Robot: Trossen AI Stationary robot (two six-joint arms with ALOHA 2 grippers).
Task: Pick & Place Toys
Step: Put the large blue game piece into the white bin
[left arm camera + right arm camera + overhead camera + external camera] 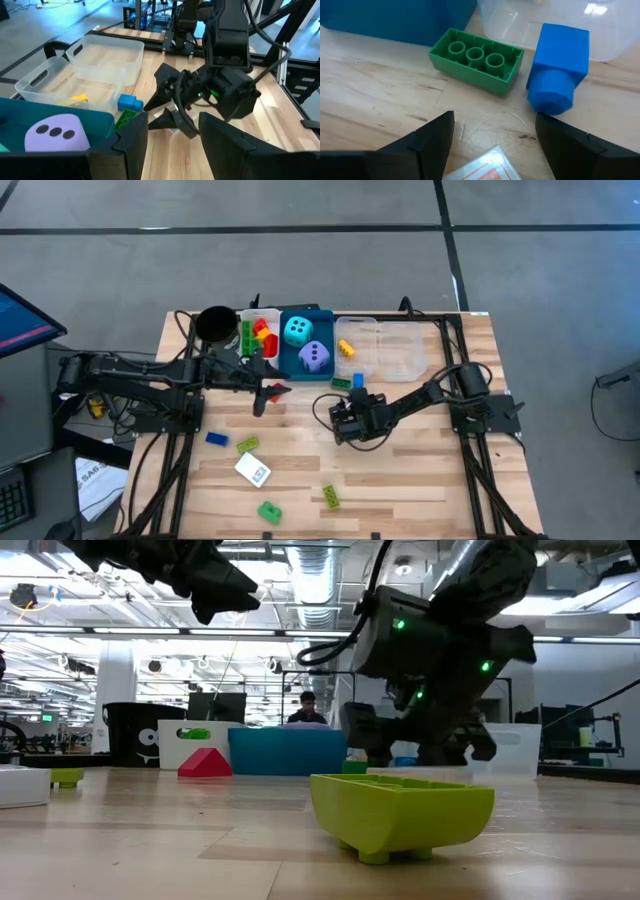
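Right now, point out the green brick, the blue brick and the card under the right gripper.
green brick (476,61): right wrist view, on its hollow underside.
blue brick (557,64): right wrist view, on its upper face.
card (482,167): right wrist view, on its white corner between the fingers.

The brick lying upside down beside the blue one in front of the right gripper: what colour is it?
Green brick, seen best in the right wrist view.

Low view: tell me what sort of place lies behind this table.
Probably a robotics lab or open workshop: exposed ceiling ducts and strip lights overhead, a person seated at a monitor beyond the table, and another framed workstation on the right.
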